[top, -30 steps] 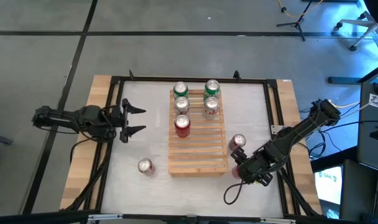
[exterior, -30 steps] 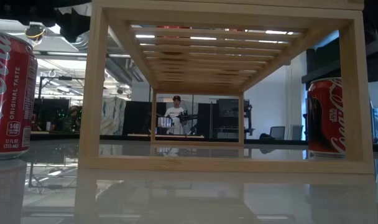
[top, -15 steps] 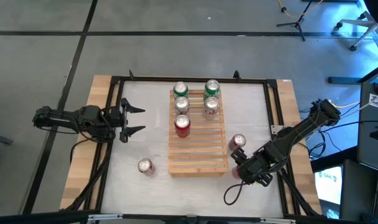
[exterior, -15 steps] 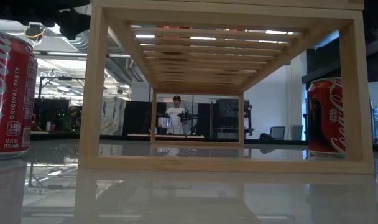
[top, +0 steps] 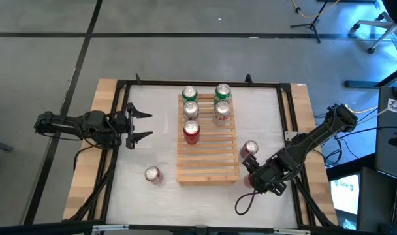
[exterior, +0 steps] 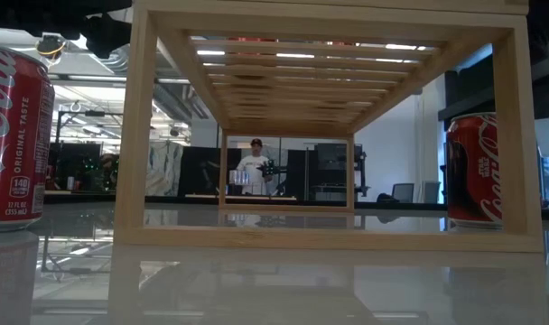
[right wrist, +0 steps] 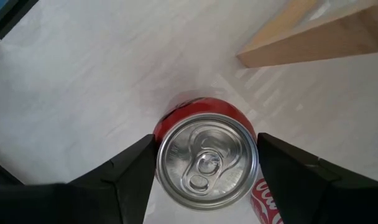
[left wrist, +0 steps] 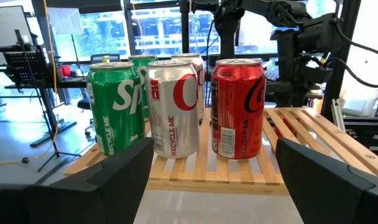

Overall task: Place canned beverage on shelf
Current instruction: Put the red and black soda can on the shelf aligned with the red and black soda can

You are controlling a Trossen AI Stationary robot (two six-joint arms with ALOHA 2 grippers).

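The shelf [top: 211, 163] of pale wooden slats stands mid-table, and several green, silver and red cans [top: 191, 132] stand upright on its far half [left wrist: 170, 112]. My right gripper [top: 249, 171] hangs just off the shelf's near right corner [right wrist: 313, 37], pointing steeply down, shut on a red can [right wrist: 207, 158]. A second red can [top: 250, 149] stands on the table right beside it, and a third [top: 153, 174] stands near the shelf's near left corner. My left gripper [top: 143, 127] waits open and level at the table's left, facing the shelf. My right gripper has the red can between its two fingers [right wrist: 136, 165], one on each side of the upper wall just below the rim [right wrist: 161, 134]. The fingers come from above, pointing steeply down. The can is upright, top up; its base is hidden by the can itself.
The shelf is a raised open frame [exterior: 329, 236]; its near slats are bare. Black rails [top: 120, 104] run round the tabletop. A dark cable [top: 243, 203] loops out from my right gripper. A person [exterior: 255, 167] stands far off in the room beyond.
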